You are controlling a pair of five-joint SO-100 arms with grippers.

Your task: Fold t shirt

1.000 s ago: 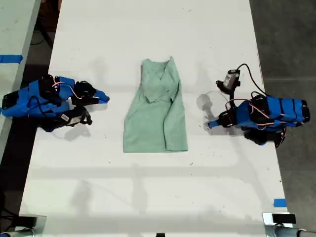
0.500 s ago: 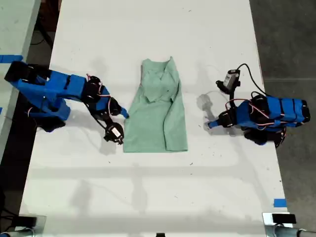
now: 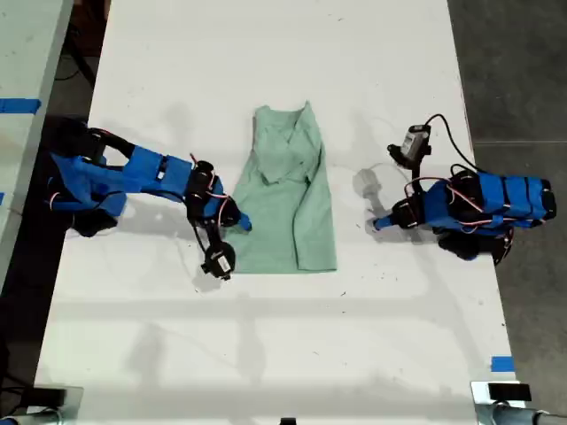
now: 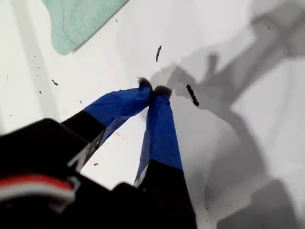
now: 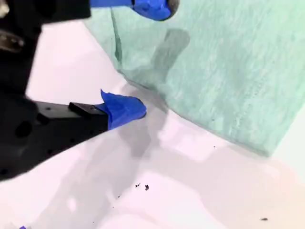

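Note:
The pale mint-green t shirt (image 3: 283,204) lies partly folded lengthwise on the white table (image 3: 266,354), V neck toward the far end. My second gripper (image 3: 239,221) is open at the shirt's edge on the exterior view's left. In the second wrist view, one blue fingertip (image 5: 157,8) hovers over the t shirt (image 5: 224,62) and the other fingertip (image 5: 128,107) sits on the table beside its hem. My first gripper (image 3: 376,223) is shut with nothing in it, resting on the table to the exterior view's right of the shirt. Its blue tips (image 4: 153,88) touch, with a corner of the t shirt (image 4: 76,19) well away.
The second arm's wrist camera (image 3: 217,263) hangs near the shirt's near corner. The first arm's camera and cable (image 3: 414,142) stick up at the exterior view's right. Blue tape (image 3: 501,363) marks the table's edge there. Dark floor borders both long sides.
My second arm has swung from its rest pose on the exterior view's left across to the shirt's edge. The first arm and the shirt have not moved.

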